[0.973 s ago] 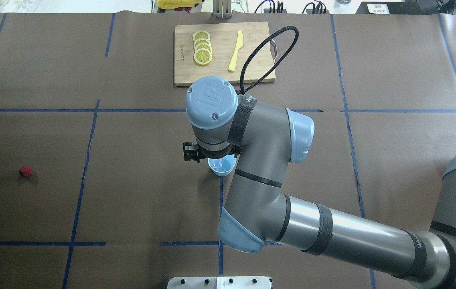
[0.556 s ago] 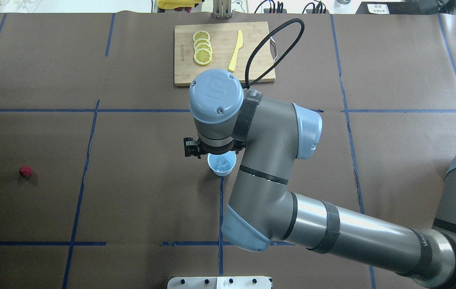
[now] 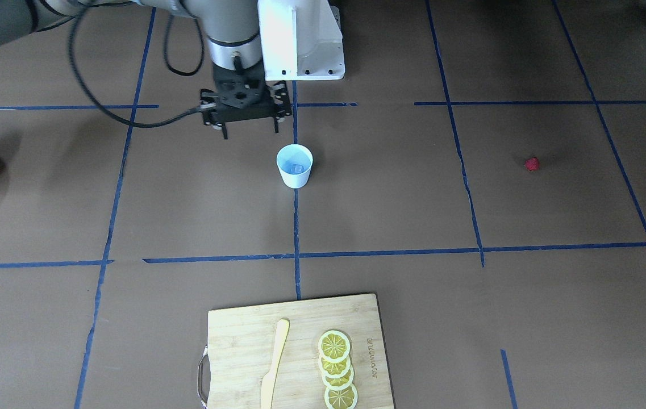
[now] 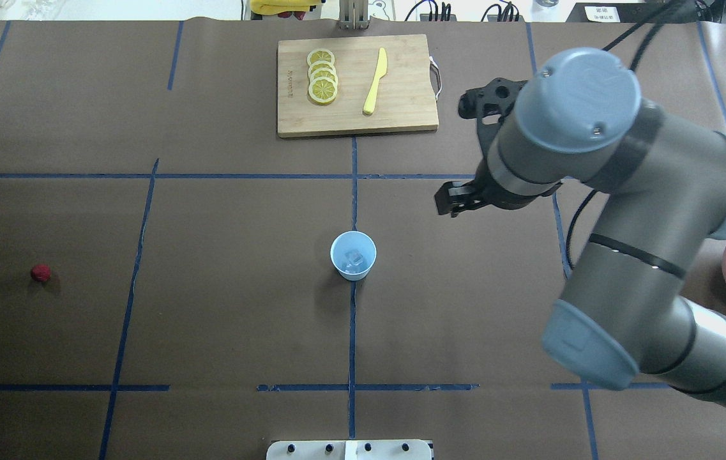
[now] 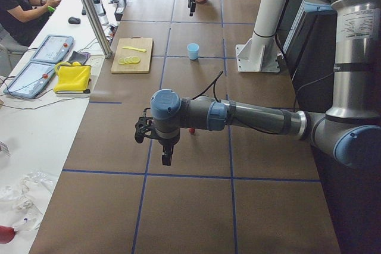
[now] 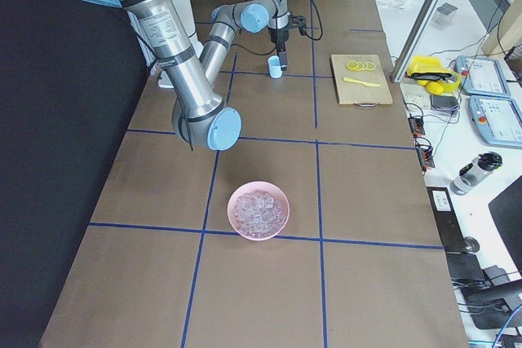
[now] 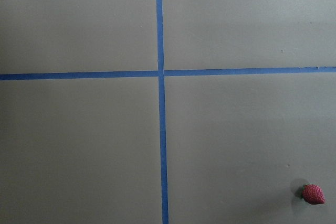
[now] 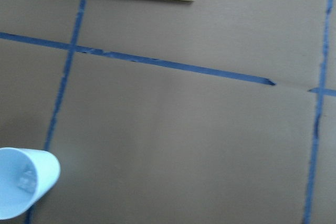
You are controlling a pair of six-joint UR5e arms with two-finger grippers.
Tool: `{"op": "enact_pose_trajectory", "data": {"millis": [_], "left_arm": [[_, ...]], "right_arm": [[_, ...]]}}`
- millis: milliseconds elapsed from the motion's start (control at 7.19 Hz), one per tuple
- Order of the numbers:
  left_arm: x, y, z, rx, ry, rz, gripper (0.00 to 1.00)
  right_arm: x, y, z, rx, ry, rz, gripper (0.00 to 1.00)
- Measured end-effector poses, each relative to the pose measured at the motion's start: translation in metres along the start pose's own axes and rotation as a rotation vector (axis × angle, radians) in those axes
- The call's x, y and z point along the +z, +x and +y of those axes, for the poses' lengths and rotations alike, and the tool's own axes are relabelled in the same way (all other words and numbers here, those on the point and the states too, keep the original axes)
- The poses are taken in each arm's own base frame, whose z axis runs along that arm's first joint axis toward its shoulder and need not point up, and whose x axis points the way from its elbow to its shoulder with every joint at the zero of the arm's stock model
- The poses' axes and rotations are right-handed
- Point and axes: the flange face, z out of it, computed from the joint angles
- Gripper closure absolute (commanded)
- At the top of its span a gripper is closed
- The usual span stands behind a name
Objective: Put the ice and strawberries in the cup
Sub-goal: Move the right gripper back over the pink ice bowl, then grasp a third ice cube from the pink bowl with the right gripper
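Observation:
The white cup (image 4: pixel 340 250) with a pale blue inside stands upright at the table's middle, with a clear ice cube (image 4: pixel 354 258) in it. The front view shows the cup (image 3: pixel 294 179) and its ice (image 3: pixel 297 168) too. My right gripper (image 3: pixel 250 132) hangs open and empty, beside the cup and above table height. Its wrist view catches the cup (image 8: pixel 10 203) at the lower left. The red strawberry (image 4: pixel 40 273) lies alone far out on my left side. It shows at the lower right of the left wrist view as the strawberry (image 7: pixel 313 194). My left gripper (image 5: pixel 165 156) hovers near it; I cannot tell its state.
A pink bowl (image 6: pixel 281 201) of ice cubes sits at my right end of the table. A bamboo cutting board (image 4: pixel 401 108) at the far middle carries lemon slices (image 4: pixel 322 76) and a yellow knife (image 4: pixel 375 80). Blue tape lines cross the brown table cover.
My right arm has swung away from over the cup, off to the right and farther out. The cup, partly covered by the wrist before, now shows whole with the ice cube inside.

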Motion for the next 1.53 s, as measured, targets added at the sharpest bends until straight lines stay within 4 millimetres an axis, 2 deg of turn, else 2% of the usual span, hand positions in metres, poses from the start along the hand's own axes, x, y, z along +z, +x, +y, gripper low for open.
{"op": "enact_pose_trajectory", "data": {"millis": [278, 417, 556, 695, 973, 1112, 1251, 1530], "left_arm": [[-0.002, 0.002, 0.0, 0.005, 0.004, 0.001, 0.0], [-0.002, 0.003, 0.0, 0.005, 0.004, 0.002, 0.0], [-0.002, 0.003, 0.001, 0.005, 0.004, 0.002, 0.0], [-0.002, 0.003, 0.001, 0.005, 0.004, 0.002, 0.0], [-0.002, 0.003, 0.001, 0.004, 0.004, 0.002, 0.0], [-0.002, 0.003, 0.001, 0.004, 0.004, 0.002, 0.0], [-0.002, 0.003, 0.001, 0.005, 0.004, 0.003, 0.0], [-0.002, 0.003, 0.001, 0.004, 0.004, 0.003, 0.0]], "right_arm": [[-0.008, 0.151, 0.001, -0.106, -0.039, 0.077, 0.01], [-0.011, 0.226, 0.01, -0.151, -0.067, 0.092, 0.01], [-0.007, 0.286, 0.03, -0.188, -0.08, 0.093, 0.01], [0.008, 0.333, 0.056, -0.21, -0.083, 0.091, 0.01], [0.059, 0.407, 0.108, -0.238, -0.055, 0.069, 0.01], [0.085, 0.436, 0.126, -0.247, -0.04, 0.047, 0.01], [0.104, 0.458, 0.139, -0.248, -0.04, 0.033, 0.09], [0.123, 0.478, 0.151, -0.235, -0.061, 0.034, 0.22]]}}
